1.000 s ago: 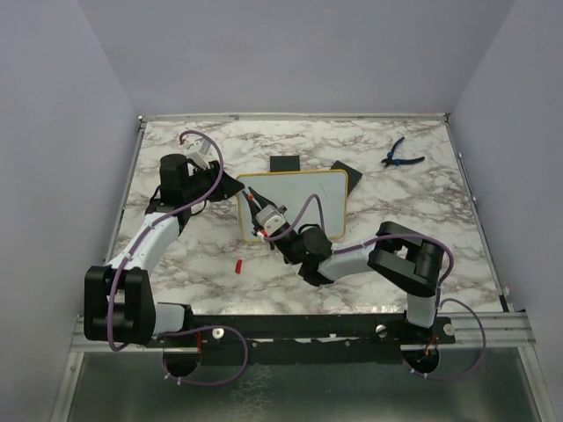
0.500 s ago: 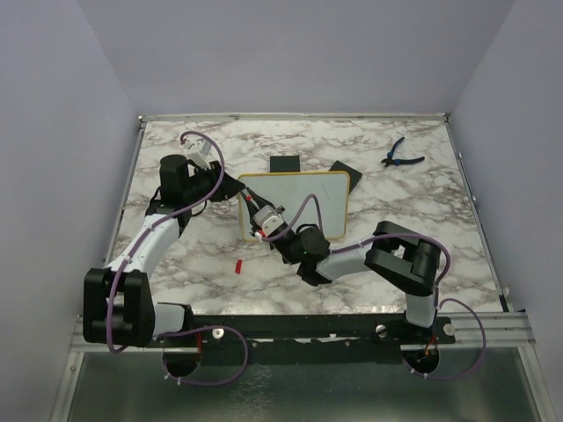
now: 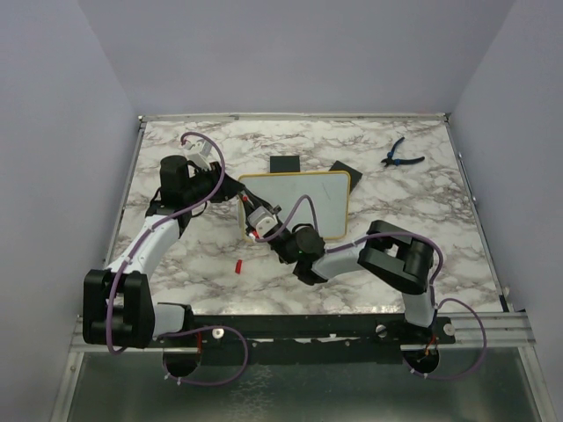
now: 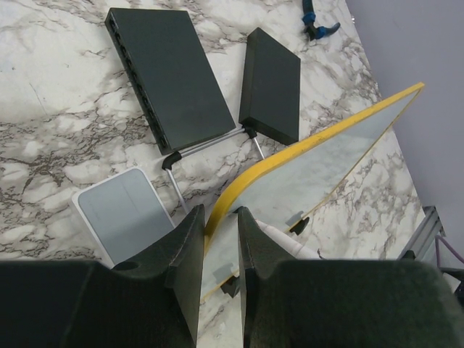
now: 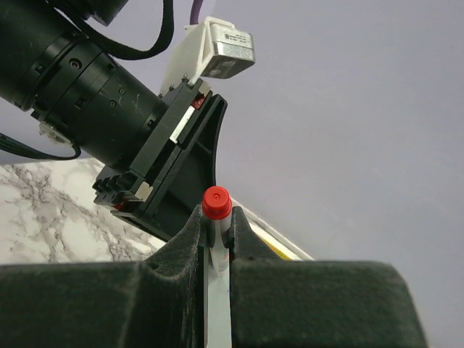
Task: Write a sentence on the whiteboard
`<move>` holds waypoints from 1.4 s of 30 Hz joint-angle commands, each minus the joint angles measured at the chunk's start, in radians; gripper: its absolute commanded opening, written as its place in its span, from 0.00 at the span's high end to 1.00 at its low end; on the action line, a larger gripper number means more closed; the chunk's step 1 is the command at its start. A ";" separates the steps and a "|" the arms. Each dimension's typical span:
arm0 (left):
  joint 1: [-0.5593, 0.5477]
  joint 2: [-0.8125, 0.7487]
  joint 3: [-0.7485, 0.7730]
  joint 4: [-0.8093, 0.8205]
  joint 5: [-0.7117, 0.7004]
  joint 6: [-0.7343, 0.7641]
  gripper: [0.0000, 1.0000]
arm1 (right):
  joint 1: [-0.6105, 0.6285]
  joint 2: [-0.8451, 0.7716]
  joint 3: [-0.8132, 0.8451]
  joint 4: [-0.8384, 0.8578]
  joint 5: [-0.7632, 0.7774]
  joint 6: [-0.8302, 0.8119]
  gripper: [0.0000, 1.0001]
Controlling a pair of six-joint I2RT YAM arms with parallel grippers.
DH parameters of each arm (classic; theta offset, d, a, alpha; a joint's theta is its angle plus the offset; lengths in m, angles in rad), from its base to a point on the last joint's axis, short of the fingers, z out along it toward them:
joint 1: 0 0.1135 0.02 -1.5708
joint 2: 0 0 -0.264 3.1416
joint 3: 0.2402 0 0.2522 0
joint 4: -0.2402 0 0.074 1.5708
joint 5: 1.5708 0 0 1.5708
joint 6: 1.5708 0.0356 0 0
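Two hands meet at the whiteboard (image 3: pixel 332 188): the left hand (image 4: pixel 219 214) grips its yellow left edge, and the right hand (image 5: pixel 216 217) is clenched on a red-ended marker (image 5: pixel 216 201) beside that edge. The whiteboard stands tilted mid-bench (image 3: pixel 422 211); blue pliers (image 3: pixel 400 156) lie well right of it.

marker (image 5: pixel 217 283) lower end cut off between right fingers (image 5: pixel 177 246), whiteboard (image 4: pixel 312 170) corner behind left fingers (image 4: pixel 190 250)

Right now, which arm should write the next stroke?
Right. The right gripper holds the marker over the whiteboard, left side; the left gripper clamps its yellow frame, steadying it.
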 commanded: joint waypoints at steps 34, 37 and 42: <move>-0.006 -0.047 -0.015 0.021 0.006 0.013 0.86 | -0.005 0.021 -0.018 0.231 0.048 -0.099 0.99; -0.006 -0.046 -0.015 0.021 0.006 0.013 0.86 | -0.006 0.016 -0.028 0.231 0.055 -0.104 0.99; -0.006 -0.049 -0.015 0.019 0.004 0.013 0.86 | -0.008 0.001 -0.048 0.231 0.061 -0.113 0.99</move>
